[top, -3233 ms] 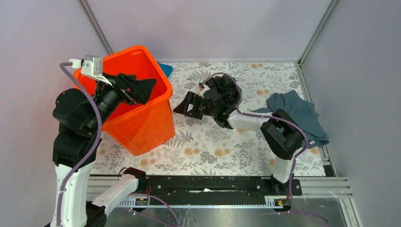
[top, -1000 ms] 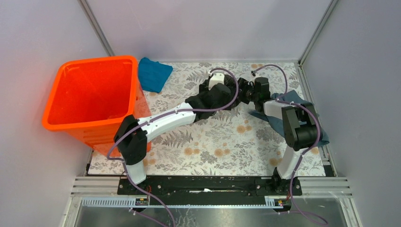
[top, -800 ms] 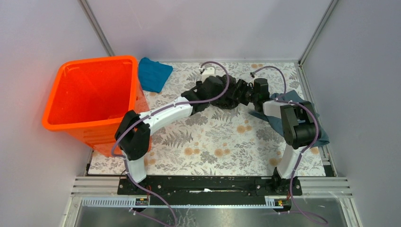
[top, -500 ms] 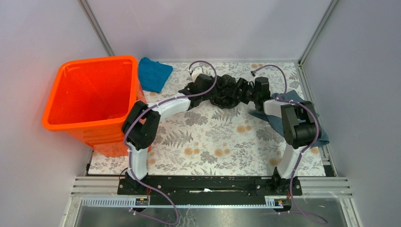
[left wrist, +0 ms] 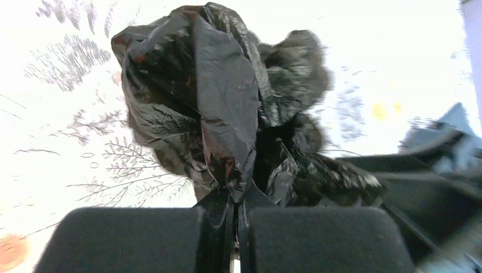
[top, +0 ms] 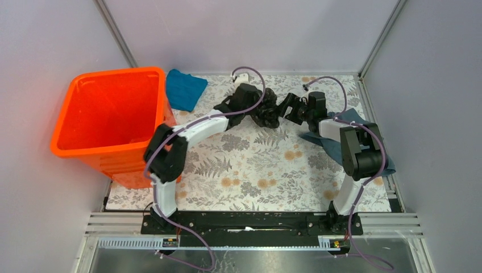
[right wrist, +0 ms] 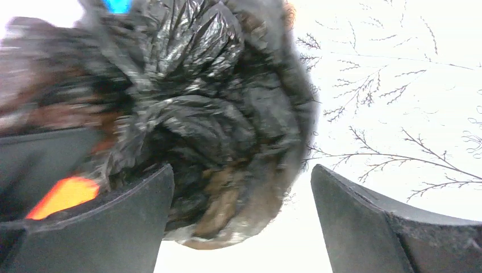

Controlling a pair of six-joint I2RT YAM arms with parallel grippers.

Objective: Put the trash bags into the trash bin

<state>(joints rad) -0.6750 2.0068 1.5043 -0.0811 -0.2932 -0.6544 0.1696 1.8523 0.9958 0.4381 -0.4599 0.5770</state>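
On the floral tabletop (top: 256, 165), well apart from the orange trash bin (top: 113, 108), the left gripper (left wrist: 236, 210) pinched a fold of the black trash bag (left wrist: 221, 114), the right gripper (right wrist: 241, 187) spread wide near it; the grasp looked made, leaving a lift over the bin's rim.

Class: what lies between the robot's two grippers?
The black trash bag lies between the left gripper, shut on a fold, and the open right gripper, as the top view shows.

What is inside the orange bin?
Inside the trash bin only its orange walls and floor show. The trash bag is outside, over the table. The near rim hides part of the inside.
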